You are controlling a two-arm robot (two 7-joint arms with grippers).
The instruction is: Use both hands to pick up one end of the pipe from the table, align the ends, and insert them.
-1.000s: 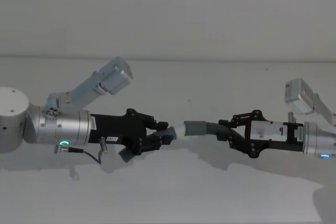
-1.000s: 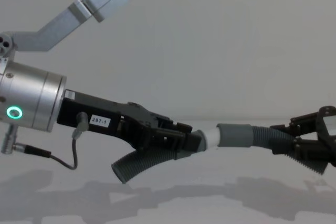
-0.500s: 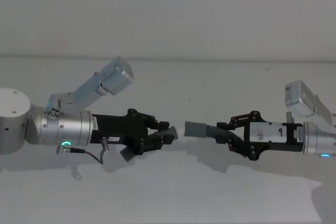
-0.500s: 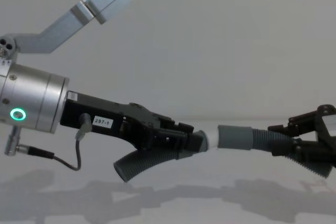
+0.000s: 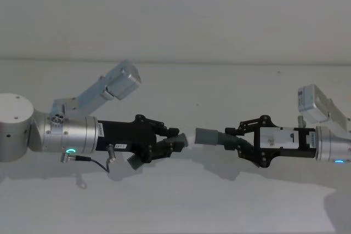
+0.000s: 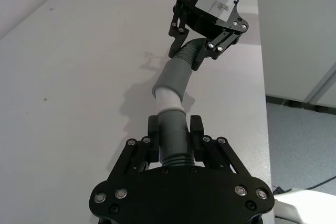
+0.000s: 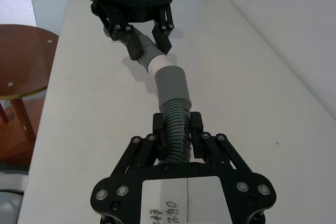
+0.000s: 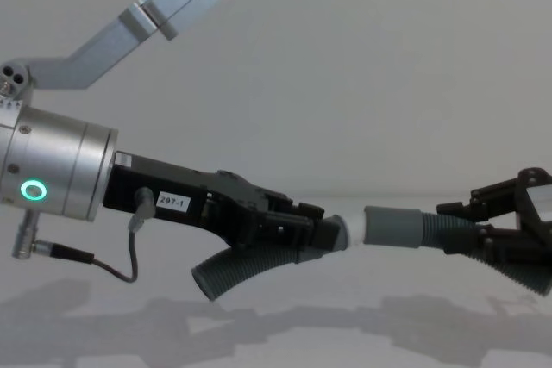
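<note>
Both hands hold the pipe pieces above the white table (image 5: 175, 201), facing each other. My left gripper (image 5: 176, 142) is shut on one dark ribbed piece (image 8: 237, 269), whose free length curves down beneath it. That piece's whitish tip (image 8: 352, 232) points at the wide grey cuff (image 8: 392, 226) of the other piece. My right gripper (image 5: 237, 138) is shut on that piece's ribbed part (image 7: 174, 115). In the wrist views the tip (image 6: 169, 98) meets the cuff's mouth (image 6: 175, 74), at an angle to it. I cannot tell whether it is inside.
A round brown wooden stool (image 7: 21, 61) stands beyond the table's edge on one side. The floor (image 6: 299, 129) shows past the same edge. A plain wall rises behind the table.
My left gripper has moved a little to the right, towards the cuff. The whitish stretch showing between its fingers and the cuff is shorter. The right gripper has barely shifted.
</note>
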